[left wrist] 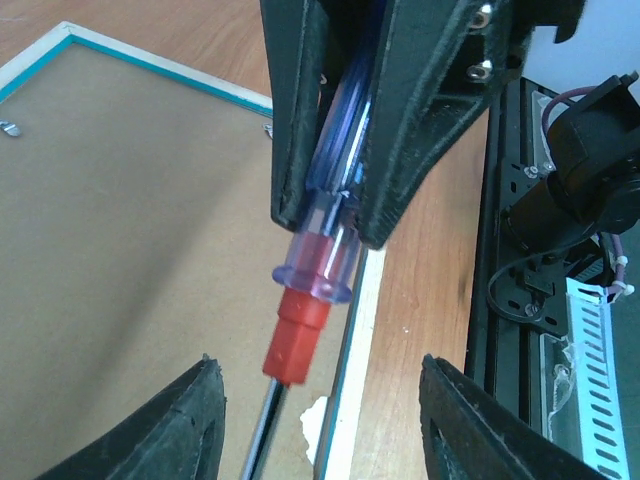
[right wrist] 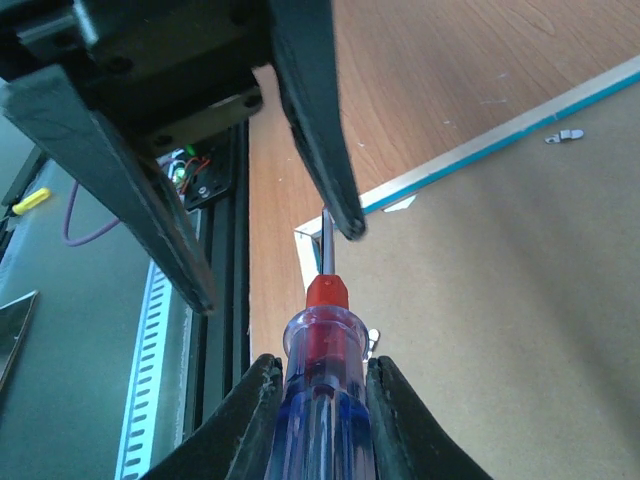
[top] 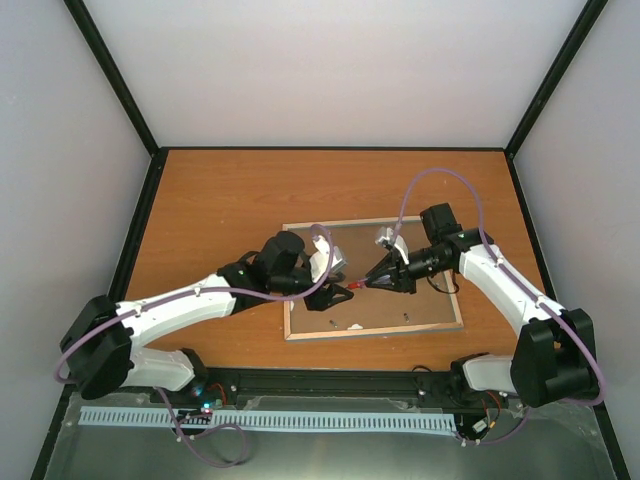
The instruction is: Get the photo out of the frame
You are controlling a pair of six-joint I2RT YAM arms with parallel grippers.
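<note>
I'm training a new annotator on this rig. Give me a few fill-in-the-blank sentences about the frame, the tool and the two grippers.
1. The right gripper is shut on a ____ with a clear blue handle.
2. The frame lies face ____ on the table, its brown backing board showing.
3. The left gripper holds nothing; its jaws stand ____.

Missing words: screwdriver; down; open.

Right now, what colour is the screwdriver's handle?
The screwdriver handle is clear blue with a red collar; best seen in the right wrist view.
</note>
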